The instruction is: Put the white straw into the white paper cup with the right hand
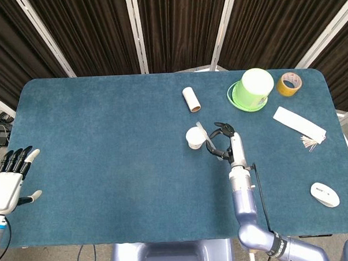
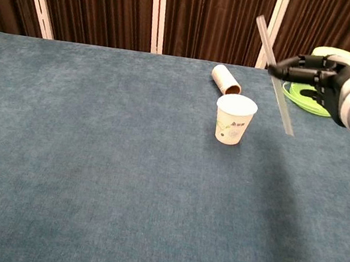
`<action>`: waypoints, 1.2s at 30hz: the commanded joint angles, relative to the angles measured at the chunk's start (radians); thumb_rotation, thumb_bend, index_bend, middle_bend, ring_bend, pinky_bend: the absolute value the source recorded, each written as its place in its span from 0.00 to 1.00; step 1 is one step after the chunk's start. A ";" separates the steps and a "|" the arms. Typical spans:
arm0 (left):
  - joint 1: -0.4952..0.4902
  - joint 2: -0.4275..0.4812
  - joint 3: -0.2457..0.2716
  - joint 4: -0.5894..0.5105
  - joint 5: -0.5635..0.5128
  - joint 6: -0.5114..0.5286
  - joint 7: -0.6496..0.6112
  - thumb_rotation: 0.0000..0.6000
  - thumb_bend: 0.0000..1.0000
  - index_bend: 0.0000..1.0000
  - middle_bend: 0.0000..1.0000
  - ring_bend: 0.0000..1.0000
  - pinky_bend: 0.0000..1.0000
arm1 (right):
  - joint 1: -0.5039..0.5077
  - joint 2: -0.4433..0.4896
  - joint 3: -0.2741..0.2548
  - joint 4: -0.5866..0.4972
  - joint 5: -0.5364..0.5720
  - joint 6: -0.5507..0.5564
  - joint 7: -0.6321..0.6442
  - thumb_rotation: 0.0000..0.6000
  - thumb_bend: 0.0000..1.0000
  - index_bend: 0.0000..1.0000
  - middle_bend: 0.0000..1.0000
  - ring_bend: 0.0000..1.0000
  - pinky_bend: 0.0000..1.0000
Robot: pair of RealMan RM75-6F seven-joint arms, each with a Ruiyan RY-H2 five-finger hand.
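The white paper cup (image 1: 193, 138) (image 2: 234, 119) stands upright and open-topped near the table's middle. My right hand (image 1: 223, 141) (image 2: 325, 74) is raised above the table just right of the cup and pinches the white straw (image 2: 275, 77) (image 1: 202, 131) between thumb and finger. The straw hangs tilted, its upper end leaning left and its lower end hanging right of the cup, clear of the rim. My left hand (image 1: 8, 181) stays off the table's near left edge, fingers spread and holding nothing.
A cardboard tube (image 1: 190, 99) (image 2: 226, 79) lies behind the cup. At the back right are a green tub (image 1: 254, 87), partly hidden behind my hand in the chest view, and a tape roll (image 1: 289, 83). A white packet (image 1: 298, 123) and a white mouse (image 1: 324, 194) lie at the right.
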 commanded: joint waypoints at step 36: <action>-0.017 0.007 -0.014 -0.023 -0.036 -0.032 0.009 1.00 0.15 0.00 0.00 0.00 0.00 | 0.271 -0.193 0.151 0.518 -0.017 -0.209 0.437 1.00 0.37 0.60 0.21 0.00 0.00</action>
